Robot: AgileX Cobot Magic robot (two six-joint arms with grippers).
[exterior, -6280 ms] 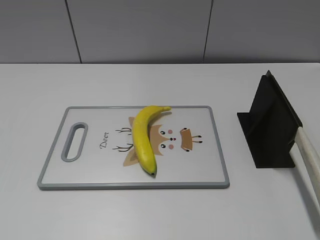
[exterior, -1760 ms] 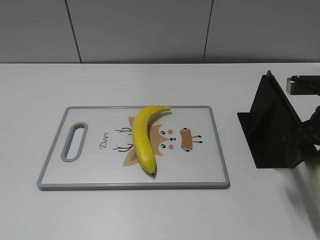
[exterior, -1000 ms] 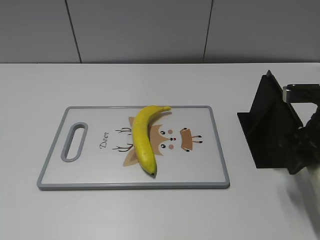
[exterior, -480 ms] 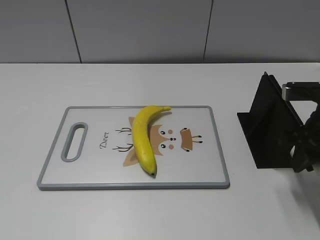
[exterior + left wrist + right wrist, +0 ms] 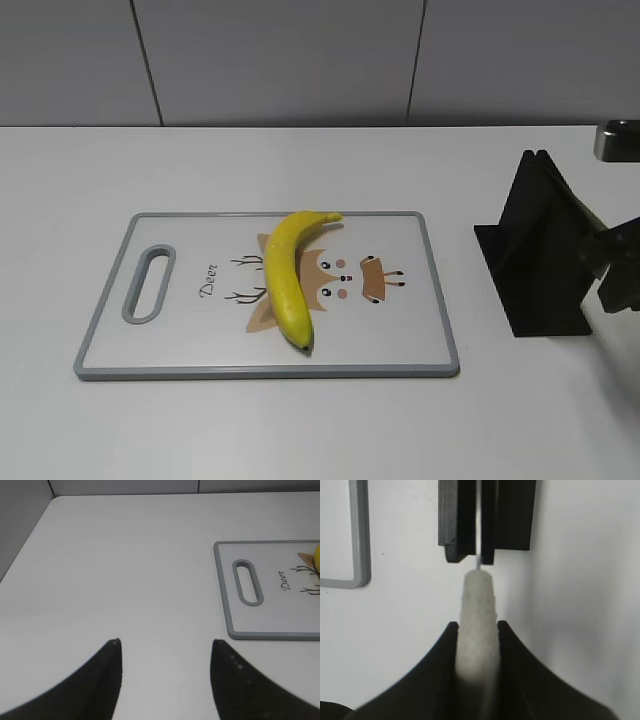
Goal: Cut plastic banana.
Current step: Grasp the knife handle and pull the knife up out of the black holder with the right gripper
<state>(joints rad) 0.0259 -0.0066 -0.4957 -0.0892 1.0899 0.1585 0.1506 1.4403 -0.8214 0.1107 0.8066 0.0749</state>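
Observation:
The plastic banana (image 5: pixel 285 275), yellow with a dark tip, lies on the deer-print cutting board (image 5: pixel 200 330). A sliver of it shows in the left wrist view (image 5: pixel 317 555). My right gripper (image 5: pixel 476 625) is shut on the white knife handle (image 5: pixel 477 600). The thin blade (image 5: pixel 479 530) still sits in the slot of the black knife holder (image 5: pixel 510 515). In the exterior view the right gripper (image 5: pixel 618 270) is at the right edge to the right of the holder (image 5: pixel 540 260). My left gripper (image 5: pixel 165 642) is open and empty above bare table, left of the board (image 5: pixel 280 615).
The board's grey handle slot (image 5: pixel 147 283) is at its left end. White table surrounds the board, and a grey panelled wall stands behind it. The holder stands about a hand's width right of the board.
My right gripper has come in from the right edge to the knife handle and risen slightly over the last half second. The banana and board have not moved.

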